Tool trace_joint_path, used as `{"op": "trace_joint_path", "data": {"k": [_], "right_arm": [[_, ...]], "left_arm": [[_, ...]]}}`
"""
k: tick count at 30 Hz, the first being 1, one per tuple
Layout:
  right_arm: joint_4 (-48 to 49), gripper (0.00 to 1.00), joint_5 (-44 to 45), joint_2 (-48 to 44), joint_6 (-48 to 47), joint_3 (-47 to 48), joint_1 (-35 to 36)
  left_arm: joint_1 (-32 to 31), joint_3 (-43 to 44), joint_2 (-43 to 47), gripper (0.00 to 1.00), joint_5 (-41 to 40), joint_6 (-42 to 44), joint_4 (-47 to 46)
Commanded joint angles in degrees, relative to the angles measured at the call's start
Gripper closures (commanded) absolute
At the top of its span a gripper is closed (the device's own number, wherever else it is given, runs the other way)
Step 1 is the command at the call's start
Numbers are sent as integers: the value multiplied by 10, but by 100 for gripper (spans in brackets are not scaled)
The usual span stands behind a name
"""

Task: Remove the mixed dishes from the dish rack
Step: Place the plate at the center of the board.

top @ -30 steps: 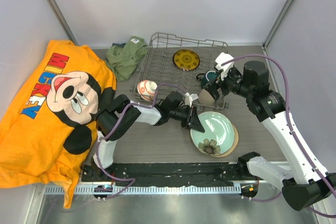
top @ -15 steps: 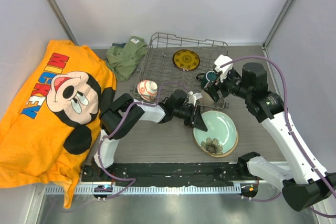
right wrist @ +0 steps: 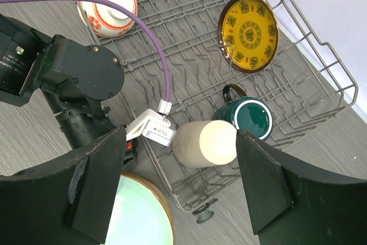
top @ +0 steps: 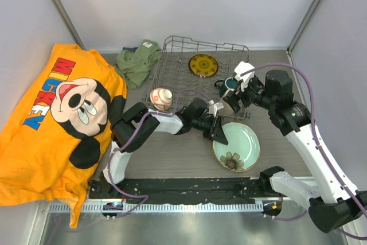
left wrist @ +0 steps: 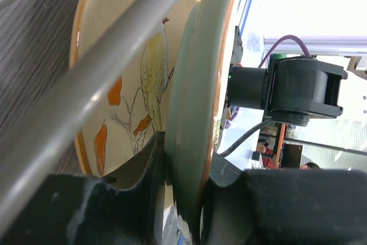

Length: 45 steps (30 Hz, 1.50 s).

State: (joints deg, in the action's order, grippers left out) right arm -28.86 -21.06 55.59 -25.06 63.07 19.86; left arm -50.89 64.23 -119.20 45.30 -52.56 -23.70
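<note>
My left gripper [top: 215, 131] [left wrist: 186, 159] is shut on the rim of the pale green plate [top: 238, 143] [left wrist: 198, 84], which rests on the table in front of the dish rack [top: 200, 42]. The cream bird-painted plate [left wrist: 120, 55] lies just beneath it. My right gripper [top: 238, 93] [right wrist: 179, 140] hangs open over the rack's right end, its fingers straddling the beige cup [right wrist: 205, 142], which lies on its side, without touching it. The dark teal mug [top: 229, 83] [right wrist: 249, 117] stands beside the cup. The yellow patterned plate [top: 202, 65] [right wrist: 248, 31] and red-orange bowl [top: 160, 98] [right wrist: 107, 5] also sit in the rack.
An orange Mickey shirt [top: 57, 119] covers the table's left side. A green cloth [top: 136, 64] lies at the rack's left corner. A rack wire [left wrist: 86, 84] crosses close in front of the left wrist camera. The left arm [right wrist: 74, 78] reaches along the rack's near side.
My left gripper has carried the green plate a little to the right and laid it flatter. My right gripper has shifted slightly over the cup, which it partly hides from above.
</note>
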Motion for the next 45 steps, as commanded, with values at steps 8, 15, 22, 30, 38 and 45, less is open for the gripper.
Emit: {"op": "trace_joint_path", "data": {"k": [8,15,22,30,38,45], "right_arm": [[10,19,4,-15,-8,2,-1],[9,19,3,-15,-9,-2,-2],[10,19,0,-19,-9,-10,-1],[10,19,-4,-22,-6,-15,-1],[10,19,-10,-22,-3,-17,-1],[10,19,-10,-25,-3,-26,-1]], "left_arm": [[0,34,-11,70,24,-6,-14],[-1,31,-4,59,18,5,1],[-1,23,5,54,8,32,24],[-1,26,27,48,-17,79,78],[-2,34,47,43,-75,125,152],[-10,49,63,42,-126,163,221]]}}
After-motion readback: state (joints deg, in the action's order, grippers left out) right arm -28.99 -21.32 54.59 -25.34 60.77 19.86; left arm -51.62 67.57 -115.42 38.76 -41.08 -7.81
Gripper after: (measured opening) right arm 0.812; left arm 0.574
